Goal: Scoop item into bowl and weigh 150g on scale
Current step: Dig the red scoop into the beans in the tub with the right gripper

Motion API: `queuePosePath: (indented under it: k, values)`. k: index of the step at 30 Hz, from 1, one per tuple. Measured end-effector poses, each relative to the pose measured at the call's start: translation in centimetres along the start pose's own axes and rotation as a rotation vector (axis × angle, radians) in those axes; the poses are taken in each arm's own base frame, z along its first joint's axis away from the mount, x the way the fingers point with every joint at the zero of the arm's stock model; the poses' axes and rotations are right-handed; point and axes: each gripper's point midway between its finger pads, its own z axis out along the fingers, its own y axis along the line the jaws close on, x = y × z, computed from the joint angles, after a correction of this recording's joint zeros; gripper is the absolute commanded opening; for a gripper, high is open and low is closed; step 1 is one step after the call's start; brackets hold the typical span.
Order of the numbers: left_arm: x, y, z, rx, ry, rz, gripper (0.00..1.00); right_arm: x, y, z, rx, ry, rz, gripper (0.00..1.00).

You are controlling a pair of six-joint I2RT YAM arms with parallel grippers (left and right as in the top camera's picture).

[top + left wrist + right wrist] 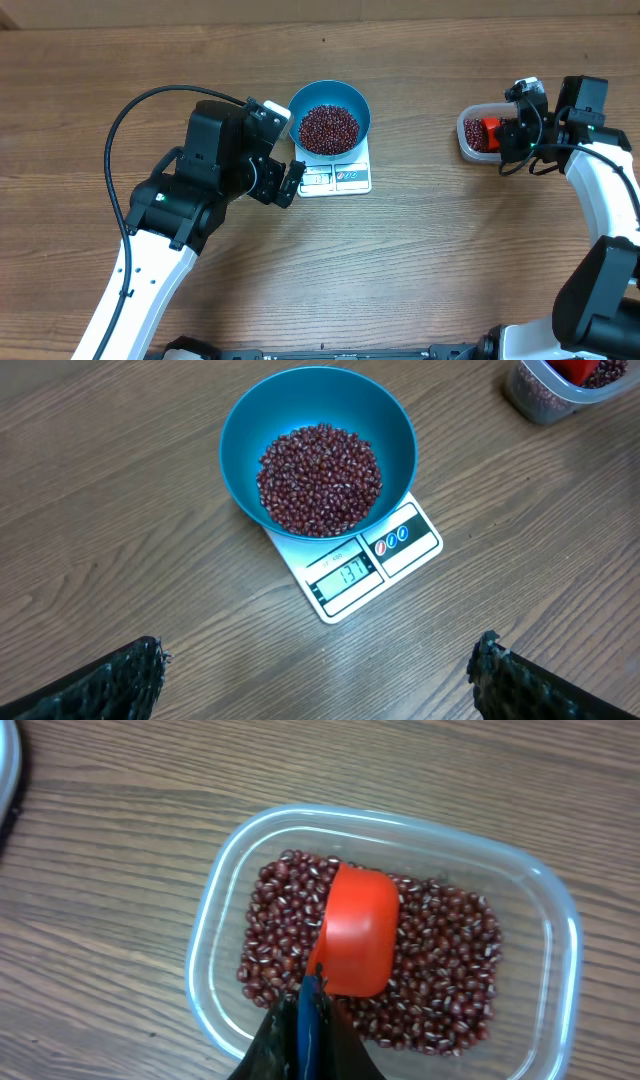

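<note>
The light blue bowl [300, 106] stands on the white scale [350, 180] at mid-table and holds a heap of the item, dark red beans [329, 128]. In the left wrist view the bowl [240, 430], its beans [320, 480] and the scale [400, 545] with a lit display lie ahead. My left gripper [318, 655] [290, 183] is open over bare wood, just left of the scale. My right gripper [312, 1002] is shut on the blue handle of the orange-red scoop [358, 930]. The scoop rests on more beans [450, 960] in the tub.
A clear plastic tub [215, 900] of beans sits at the right of the table [466, 135], under my right gripper [505, 135]. A black cable [125, 130] loops off the left arm. Bare wood lies between scale and tub.
</note>
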Motion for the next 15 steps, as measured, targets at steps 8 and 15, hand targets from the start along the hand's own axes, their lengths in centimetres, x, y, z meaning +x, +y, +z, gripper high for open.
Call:
queuePosePath:
  k: [8,15]
  values:
    - [0.0,0.0,0.0,0.0,0.0,0.0,1.0,0.1,1.5,0.2,-0.091,-0.006,0.051,0.04]
    - [0.0,0.0,0.0,0.0,0.0,0.0,1.0,0.2,0.8,-0.2,-0.138,-0.035,0.156,0.04]
